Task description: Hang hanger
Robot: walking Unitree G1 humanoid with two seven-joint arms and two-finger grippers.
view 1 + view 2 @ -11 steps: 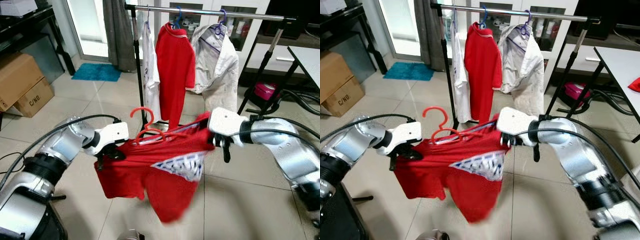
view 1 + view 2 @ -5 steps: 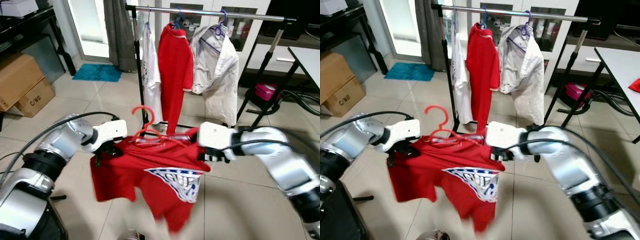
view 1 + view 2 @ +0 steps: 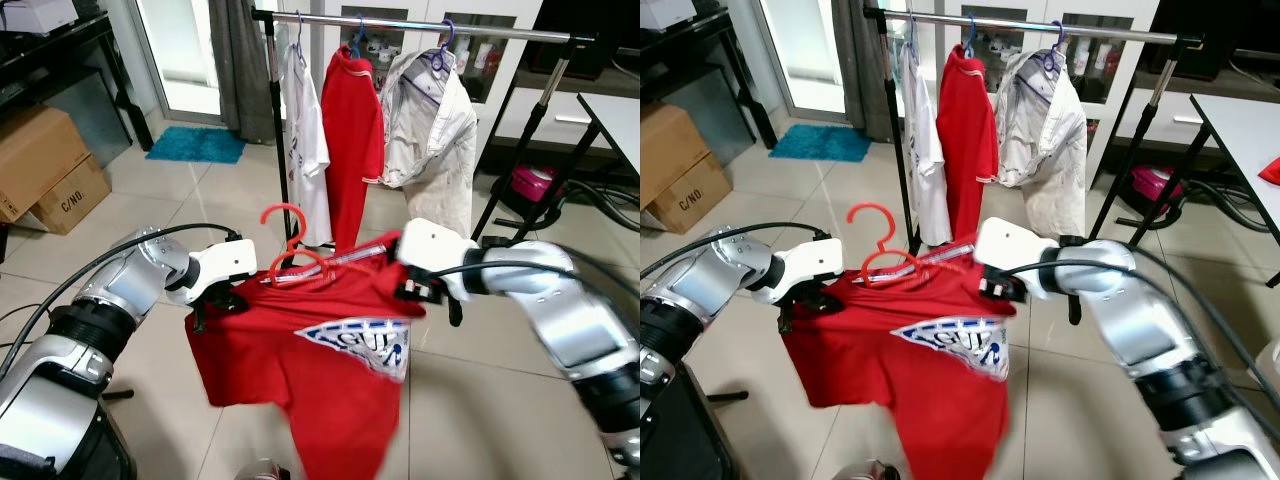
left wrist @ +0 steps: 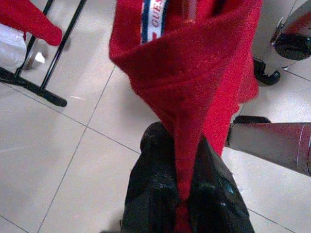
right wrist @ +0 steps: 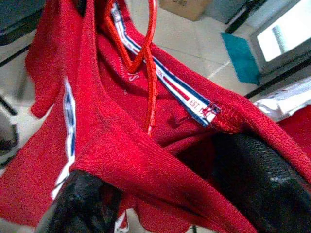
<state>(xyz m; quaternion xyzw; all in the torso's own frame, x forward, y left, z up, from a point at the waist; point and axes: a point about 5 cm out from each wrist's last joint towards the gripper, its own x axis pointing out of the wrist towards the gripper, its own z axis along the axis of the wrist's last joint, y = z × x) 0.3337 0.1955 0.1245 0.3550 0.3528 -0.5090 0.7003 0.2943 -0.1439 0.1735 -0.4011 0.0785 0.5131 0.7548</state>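
Since a moment ago the right gripper (image 3: 418, 287) has shifted its end of the red T-shirt (image 3: 320, 345), so the cloth now spreads between the two arms with its printed chest facing forward and its hem drooping toward the tiled floor (image 3: 480, 400). Its fingers are wide open around the shirt's shoulder. The left gripper (image 3: 222, 300) pinches the opposite shoulder; in the left wrist view the red fabric is squeezed between its black fingers (image 4: 155, 194). A red hanger (image 3: 295, 250) sits inside the neck opening, hook sticking up above the collar, between the two grippers. Beyond it stands a clothes rack (image 3: 420, 24) with a white T-shirt (image 3: 300, 130), a red polo shirt (image 3: 352, 140) and a cream jacket (image 3: 435, 140) hanging from the rail.
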